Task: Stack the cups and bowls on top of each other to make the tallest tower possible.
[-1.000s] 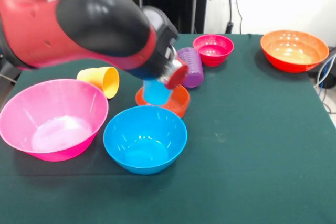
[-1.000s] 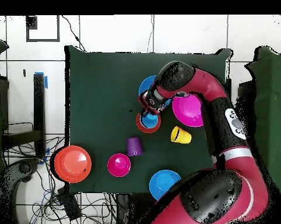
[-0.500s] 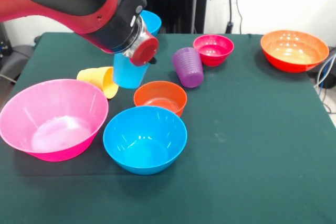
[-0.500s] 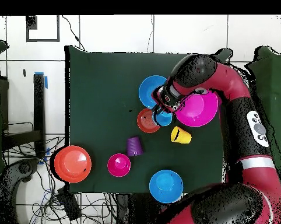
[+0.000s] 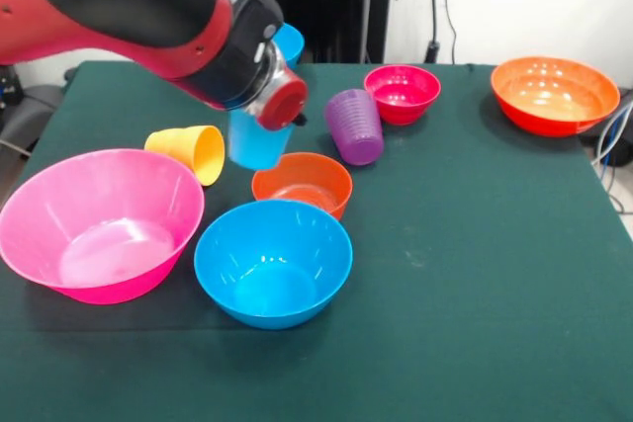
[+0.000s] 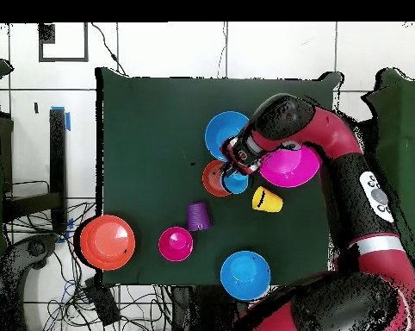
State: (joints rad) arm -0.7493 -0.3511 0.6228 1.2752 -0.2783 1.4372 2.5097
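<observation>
My gripper is shut on the light blue cup and holds it upright above the table, just left of and behind the small orange-red bowl, which is empty. In the overhead view the cup hangs at the rim of that bowl under the gripper. The yellow cup lies on its side. The purple cup lies on its side beside the small magenta bowl. No tower stands.
The big pink bowl and a blue bowl sit at the front. The wide orange bowl is at the back right. A second blue bowl shows behind the arm. The arm covers the upper left.
The light blue cup has been lifted out of the orange-red bowl and carried left. Since half a second ago it has come back a little toward the bowl.
</observation>
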